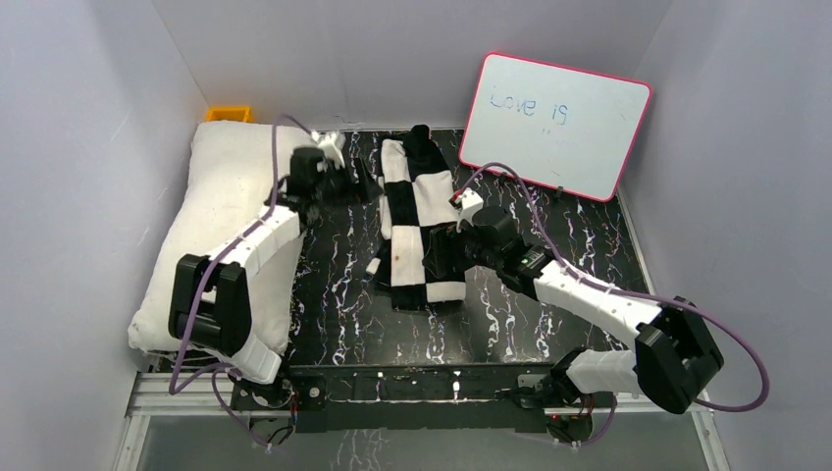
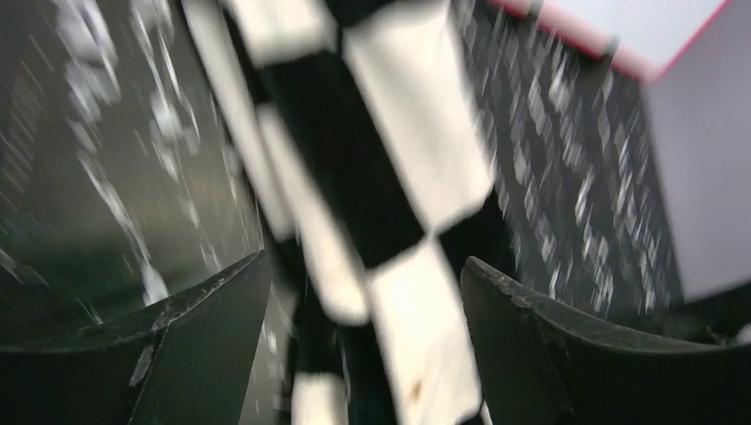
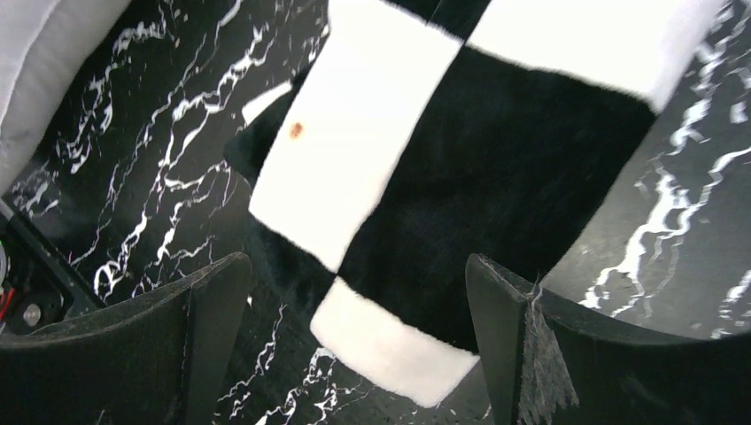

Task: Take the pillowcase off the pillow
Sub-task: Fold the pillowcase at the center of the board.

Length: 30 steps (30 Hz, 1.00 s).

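Note:
The black-and-white checkered pillowcase (image 1: 420,221) lies flat in a long rumpled strip down the middle of the dark marbled table, apart from the pillow. The plump white pillow (image 1: 221,226) rests along the left wall, and one edge shows in the right wrist view (image 3: 35,62). My left gripper (image 1: 361,183) hovers beside the strip's far left end, open, with the blurred pillowcase (image 2: 372,177) below its spread fingers (image 2: 221,310). My right gripper (image 1: 439,261) stands open over the near end of the pillowcase (image 3: 460,159), nothing pinched between its fingers (image 3: 212,301).
A pink-framed whiteboard (image 1: 554,123) reading "Love is" leans at the back right. A yellow bin (image 1: 228,114) sits behind the pillow. Grey walls close in the left, back and right. The metal base rail (image 1: 412,383) runs along the near edge.

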Each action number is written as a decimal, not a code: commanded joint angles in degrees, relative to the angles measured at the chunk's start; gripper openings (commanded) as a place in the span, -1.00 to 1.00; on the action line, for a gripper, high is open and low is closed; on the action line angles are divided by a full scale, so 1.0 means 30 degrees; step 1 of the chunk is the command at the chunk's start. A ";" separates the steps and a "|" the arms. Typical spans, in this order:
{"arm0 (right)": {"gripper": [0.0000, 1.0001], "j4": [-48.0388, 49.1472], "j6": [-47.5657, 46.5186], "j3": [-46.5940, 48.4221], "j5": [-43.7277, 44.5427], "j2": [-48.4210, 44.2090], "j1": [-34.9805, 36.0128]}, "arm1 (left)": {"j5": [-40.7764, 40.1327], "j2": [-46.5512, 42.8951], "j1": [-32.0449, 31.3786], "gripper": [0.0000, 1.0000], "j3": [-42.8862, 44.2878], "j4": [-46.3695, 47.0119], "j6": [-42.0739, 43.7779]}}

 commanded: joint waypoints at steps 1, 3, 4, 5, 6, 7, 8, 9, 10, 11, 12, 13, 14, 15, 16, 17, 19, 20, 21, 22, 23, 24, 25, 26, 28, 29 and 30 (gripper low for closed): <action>0.97 0.1245 0.0725 0.0168 -0.1834 0.0640 -0.0090 | 0.3499 -0.1755 -0.0983 0.48 -0.4427 0.0004 -0.1149; 0.97 0.1099 0.0723 0.0276 -0.1898 0.0718 -0.0089 | 0.3381 -0.2516 -0.1522 0.47 -0.5721 -0.0255 -0.1142; 0.97 0.0973 0.0695 0.0349 -0.1876 0.0740 -0.0082 | 0.3279 -0.2710 -0.1739 0.48 -0.6343 -0.0300 -0.1129; 0.97 0.0925 0.0644 0.0395 -0.1862 0.0721 -0.0089 | 0.3223 -0.2822 -0.1883 0.50 -0.6900 -0.0306 -0.1116; 0.97 0.0830 0.0620 0.0430 -0.1813 0.0714 -0.0089 | 0.3051 -0.2829 -0.2011 0.52 -0.7398 -0.0248 -0.1111; 0.97 0.0743 0.0598 0.0485 -0.1781 0.0732 -0.0090 | 0.2945 -0.2789 -0.2078 0.52 -0.7827 -0.0098 -0.1114; 0.97 0.0681 0.0592 0.0529 -0.1773 0.0727 -0.0082 | 0.2884 -0.2707 -0.2094 0.52 -0.8140 0.0071 -0.1147; 0.97 0.0666 0.0591 0.0534 -0.1772 0.0763 -0.0074 | 0.2756 -0.2635 -0.2096 0.52 -0.8432 0.0334 -0.1239; 0.97 0.0672 0.0616 0.0535 -0.1787 0.0778 -0.0080 | 0.2626 -0.2575 -0.2100 0.51 -0.8688 0.0634 -0.1342; 0.97 0.0654 0.0682 0.0486 -0.1796 0.0813 -0.0088 | 0.2434 -0.2523 -0.2107 0.51 -0.8911 0.1012 -0.1443; 0.97 0.0692 0.0730 0.0430 -0.1823 0.0829 -0.0071 | 0.2150 -0.2458 -0.2112 0.50 -0.9093 0.1462 -0.1598; 0.97 0.0712 0.0788 0.0357 -0.1866 0.0845 -0.0080 | 0.1862 -0.2369 -0.2102 0.48 -0.9232 0.1775 -0.1790; 0.97 0.0754 0.0810 0.0311 -0.1955 0.0858 -0.0085 | 0.1756 -0.2240 -0.2097 0.46 -0.9464 0.2227 -0.1946; 0.97 0.0771 0.0809 0.0262 -0.1986 0.0886 -0.0089 | 0.1659 -0.2119 -0.2096 0.46 -0.9598 0.2676 -0.2123; 0.97 0.0784 0.0823 0.0245 -0.2047 0.0904 -0.0089 | 0.1691 -0.2030 -0.2096 0.45 -0.9968 0.3333 -0.2423; 0.97 0.0774 0.0799 0.0242 -0.2061 0.0899 -0.0079 | 0.1783 -0.1939 -0.2096 0.45 -1.0320 0.4063 -0.2713; 0.97 0.0729 0.0718 0.0242 -0.2107 0.0943 -0.0065 | 0.1940 -0.1652 -0.2119 0.41 -1.0857 0.5332 -0.3254; 0.97 0.0702 0.0669 0.0264 -0.2121 0.0969 -0.0072 | 0.2077 -0.1397 -0.2099 0.39 -1.0984 0.5686 -0.3447; 0.97 0.0665 0.0626 0.0271 -0.2171 0.0976 -0.0084 | 0.2215 -0.1160 -0.2096 0.37 -1.1051 0.5880 -0.3566; 0.97 0.0672 0.0595 0.0271 -0.2228 0.0977 -0.0074 | 0.2365 -0.0955 -0.2123 0.34 -1.1154 0.5971 -0.3691; 0.97 0.0657 0.0565 0.0246 -0.2279 0.0970 -0.0074 | 0.2396 -0.0830 -0.2125 0.33 -1.1274 0.6026 -0.3747; 0.97 0.0656 0.0563 0.0221 -0.2337 0.0951 -0.0080 | 0.2395 -0.0807 -0.2125 0.32 -1.1450 0.6015 -0.3758; 0.97 0.0685 0.0530 0.0177 -0.2396 0.0956 -0.0088 | 0.2321 -0.0892 -0.2125 0.29 -1.1669 0.5933 -0.3722; 0.97 0.0700 0.0532 0.0135 -0.2436 0.0920 -0.0089 | 0.2096 -0.0980 -0.2125 0.25 -1.1884 0.5739 -0.3652; 0.97 0.0797 0.0532 0.0043 -0.2613 0.0908 -0.0088 | 0.1942 -0.1184 -0.2125 0.14 -1.2395 0.5470 -0.3481; 0.97 0.0867 0.0532 -0.0024 -0.2708 0.0917 -0.0067 | 0.2085 -0.1232 -0.2125 0.03 -1.2699 0.5542 -0.3523; 0.97 0.0950 0.0525 -0.0069 -0.2772 0.0933 -0.0072 | 0.2396 -0.1246 -0.2125 -0.25 -1.3056 0.5826 -0.3689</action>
